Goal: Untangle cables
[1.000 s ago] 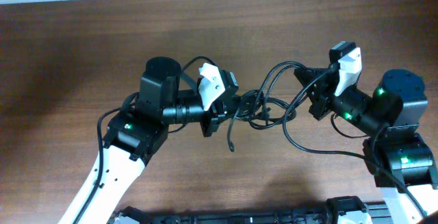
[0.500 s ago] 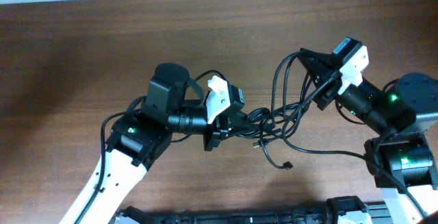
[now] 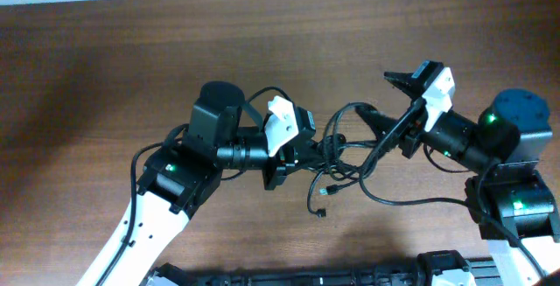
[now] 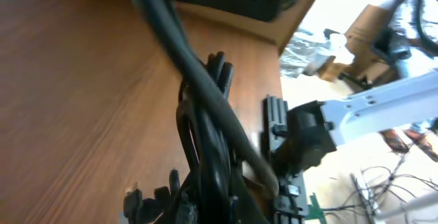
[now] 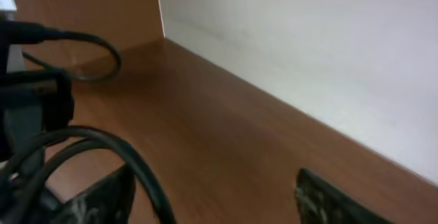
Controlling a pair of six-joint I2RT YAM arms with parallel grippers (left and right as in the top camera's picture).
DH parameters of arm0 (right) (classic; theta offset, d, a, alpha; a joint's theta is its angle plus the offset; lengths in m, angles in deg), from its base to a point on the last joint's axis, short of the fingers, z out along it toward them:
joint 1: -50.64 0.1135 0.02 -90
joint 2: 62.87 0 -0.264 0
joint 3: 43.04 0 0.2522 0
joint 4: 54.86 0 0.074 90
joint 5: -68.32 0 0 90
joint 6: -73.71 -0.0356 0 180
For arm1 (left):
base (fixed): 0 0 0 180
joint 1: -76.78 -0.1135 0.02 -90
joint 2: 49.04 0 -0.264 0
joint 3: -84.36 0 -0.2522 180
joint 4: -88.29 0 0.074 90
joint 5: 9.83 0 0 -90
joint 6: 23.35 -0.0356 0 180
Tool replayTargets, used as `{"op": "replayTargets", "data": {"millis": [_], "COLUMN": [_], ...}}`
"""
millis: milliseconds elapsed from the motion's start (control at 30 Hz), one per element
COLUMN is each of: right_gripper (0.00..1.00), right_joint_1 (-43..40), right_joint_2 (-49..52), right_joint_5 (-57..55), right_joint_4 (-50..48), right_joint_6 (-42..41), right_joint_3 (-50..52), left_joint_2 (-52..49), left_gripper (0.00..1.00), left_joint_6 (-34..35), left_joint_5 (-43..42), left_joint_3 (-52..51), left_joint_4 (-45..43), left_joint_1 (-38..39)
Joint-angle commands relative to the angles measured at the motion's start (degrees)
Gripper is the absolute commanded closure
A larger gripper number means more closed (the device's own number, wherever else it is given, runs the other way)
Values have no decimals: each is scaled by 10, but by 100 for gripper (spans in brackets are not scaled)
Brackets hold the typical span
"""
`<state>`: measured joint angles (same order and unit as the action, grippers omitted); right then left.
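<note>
**Overhead.** My left claw is closed tight on the knot of the cables. The tangle sits right at its tips and spreads away toward the right claw. The right claw stands wide apart, one finger high and one low, and grips nothing. A black loop passes just beside its lower finger. One loose strand drops below the left claw's tips and ends in a small plug hanging above the brown table. Another strand sweeps in a wide arc under the right claw.

**Left wrist.** Blurred. The cables fill the middle, running out ahead of the claw as a dark bunch over the wood. I cannot make out the fingers here. The clutter past the table edge is too blurred to read.

**Right wrist.** Two fingertips sit at the bottom corners, well apart, with bare wood between them. A cable loop arches over the one on the view's left side. Whether it touches, I cannot tell. A pale wall lies ahead.
</note>
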<state>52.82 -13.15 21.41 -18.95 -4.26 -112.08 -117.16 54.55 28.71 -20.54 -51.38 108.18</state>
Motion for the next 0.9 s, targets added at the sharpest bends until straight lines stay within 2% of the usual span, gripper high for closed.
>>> {"op": "replayTargets", "data": {"millis": [0,100,367,467,533,667,800,867], "right_gripper": [18,14,13,14,10,8,9,9], "right_joint_1": [-4,-4,-4,-4,-4,-4,-4,-4], "right_joint_2": [-3,-3,-3,-3,-3,-3,-3,-3], "right_joint_5": [-30,-35,-35,-34,-33,-50,-72,-63], "right_joint_4": [23,66,182,220,246,254,254,254], "right_joint_6": [-26,-39,-39,-40,-40,-39,-39,-39], "right_joint_3": [-7,-7,-7,-7,-7,-7,-7,-7], "left_joint_2": [10,10,10,10,10,10,10,10], "left_gripper": [100,100,100,100,100,100,100,100], "left_joint_6": [59,76,76,80,80,58,58,58], "left_joint_5": [84,99,102,102,79,-29,-27,19], "left_joint_3": [2,2,2,2,2,2,2,2], "left_joint_4": [-3,-4,-9,-37,-63,-129,-142,-141], "left_joint_1": [3,-4,-33,-37,-37,-37,-37,-37]}}
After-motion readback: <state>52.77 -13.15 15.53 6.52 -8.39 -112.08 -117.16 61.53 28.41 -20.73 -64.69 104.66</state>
